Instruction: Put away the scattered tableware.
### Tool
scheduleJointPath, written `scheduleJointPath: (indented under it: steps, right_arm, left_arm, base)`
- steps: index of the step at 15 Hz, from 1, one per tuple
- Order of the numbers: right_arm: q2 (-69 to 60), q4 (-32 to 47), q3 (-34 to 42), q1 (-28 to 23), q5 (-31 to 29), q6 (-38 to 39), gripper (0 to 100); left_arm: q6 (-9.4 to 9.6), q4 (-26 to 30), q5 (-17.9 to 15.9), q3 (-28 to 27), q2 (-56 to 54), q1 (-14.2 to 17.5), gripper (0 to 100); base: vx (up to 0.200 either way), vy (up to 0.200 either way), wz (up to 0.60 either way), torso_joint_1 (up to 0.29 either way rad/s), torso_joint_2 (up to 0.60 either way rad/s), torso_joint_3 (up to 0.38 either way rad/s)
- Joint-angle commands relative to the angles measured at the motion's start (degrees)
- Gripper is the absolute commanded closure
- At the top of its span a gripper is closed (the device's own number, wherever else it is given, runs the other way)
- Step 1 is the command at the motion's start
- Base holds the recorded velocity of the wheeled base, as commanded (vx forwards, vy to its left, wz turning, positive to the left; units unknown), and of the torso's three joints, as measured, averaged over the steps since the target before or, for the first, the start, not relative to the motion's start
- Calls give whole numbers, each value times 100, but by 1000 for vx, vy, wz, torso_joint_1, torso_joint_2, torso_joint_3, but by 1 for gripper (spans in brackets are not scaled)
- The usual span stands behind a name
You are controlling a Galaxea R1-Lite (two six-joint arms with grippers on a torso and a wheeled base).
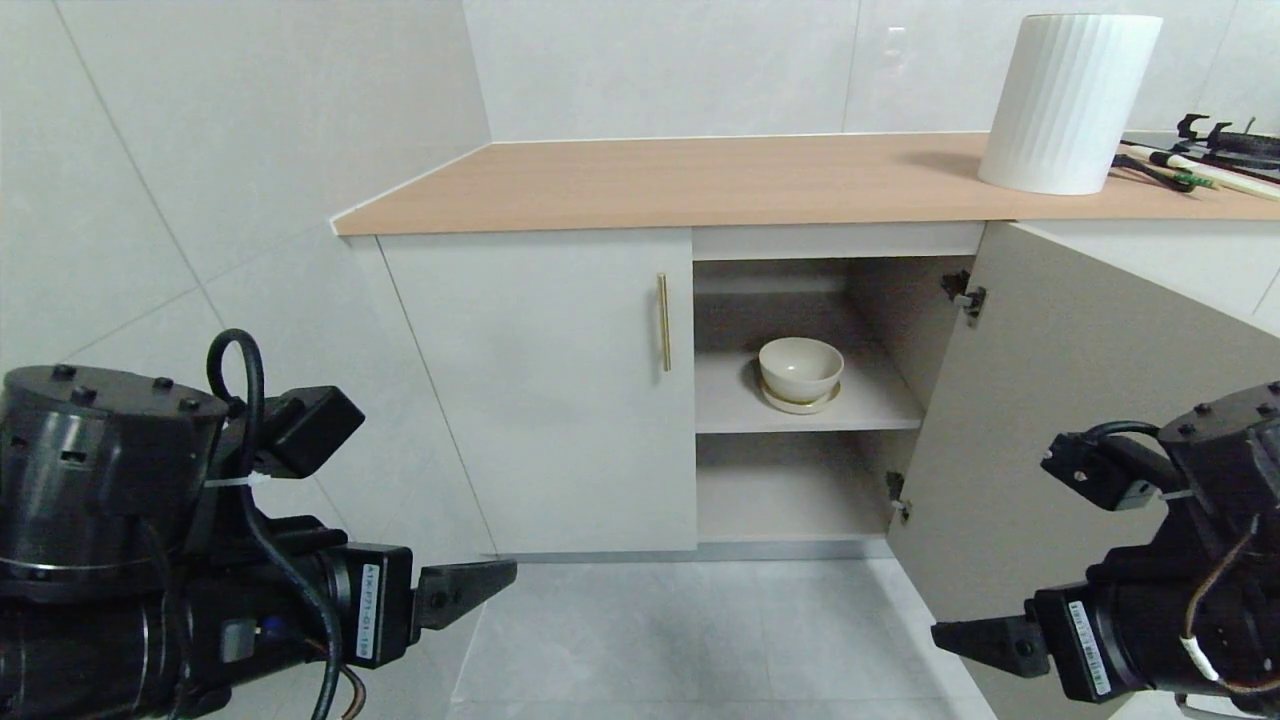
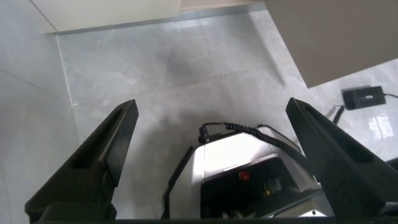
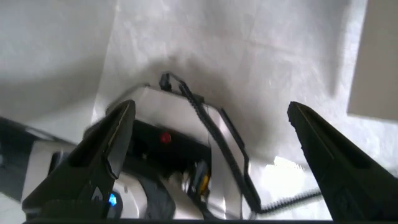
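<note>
**Bowl shelved, both pincers empty and low: watch the open door**

The bowl [image 1: 800, 368] sits on a small plate [image 1: 800, 405] on the middle shelf [image 1: 880, 405] of the cupboard, just to the right of the closed left door [image 1: 545, 390] and its handle [image 1: 663, 322]. The right door [image 1: 1050, 400] is swung wide open. More tableware, thin sticks and dark tools [image 1: 1200, 165], lies at the far right of the desk [image 1: 700, 180], partly behind a tall white ribbed container [image 1: 1070, 100].

Left pincer [image 2: 211, 109]: fingers wide apart, nothing between them, low over the floor. Right pincer [image 3: 211, 107]: same, apart and empty, close to the open door.

Risks, as I judge them:
- The right arm sits near the open door. A lift or reach toward the desk could clip the door's edge and swing it.
- A reach for the sticks passes just beside the white container. A nudge could tip it or push the sticks off the desk.
- The bowl rests loose on the plate. Setting anything else on that shelf could bump it, so it slides or rocks.
- The thin, low sticks may slip out of a wide pincer.

Orientation: the bowl is upright, mouth up, and round, so it has no long axis across the shelf. The sticks lie flat with their long axis running along the desk, slanting toward its right end. Which end is the handle I cannot tell.
</note>
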Motion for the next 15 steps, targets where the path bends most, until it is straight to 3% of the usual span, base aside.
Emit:
scheduleJointPath:
  steps: [1,5,9,15]
  right_arm:
    - [-591,362,-9,-6,-11,-2,0]
    - [-855,951,-158,-6,-20,-10,0]
    - [-714,1232,-290,-15,-72,-2,0]
    - [-644,1971,-527,-15,-143,-10,0]
  left_arm:
    - [-3,2,2,1,3,-1,0]
    - [23,11,63,10,-23,-10,0]
    - [190,2,151,80,-76,-10,0]
    - [190,2,142,80,-76,-10,0]
  base:
    - [0,0,0,0,0,0]
    - [0,0,0,0,0,0]
    - [0,-200,0,5,2,4]
    - [0,-200,0,1,5,3]
